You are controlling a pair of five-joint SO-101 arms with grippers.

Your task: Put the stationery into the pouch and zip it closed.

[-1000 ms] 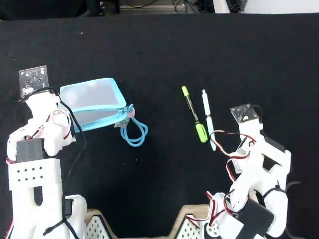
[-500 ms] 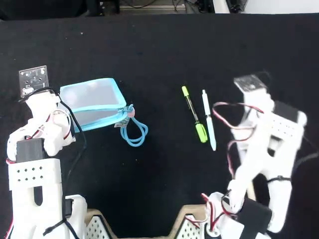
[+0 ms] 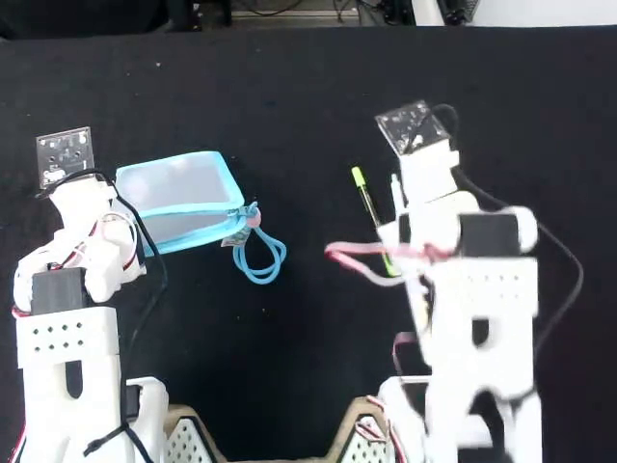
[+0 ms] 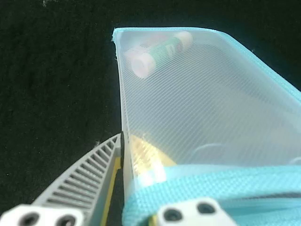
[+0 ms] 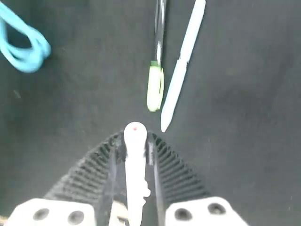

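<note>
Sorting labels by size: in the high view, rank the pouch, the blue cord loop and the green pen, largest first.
1. pouch
Then blue cord loop and green pen: unsure, since the right arm hides part of the pen.

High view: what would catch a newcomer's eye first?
The right gripper hovers close to the green highlighter and white pen mid-table, with a white stick pinched between its fingers. On the left, the left gripper clamps the edge of the blue pouch, a green-labelled stick already inside.
</note>
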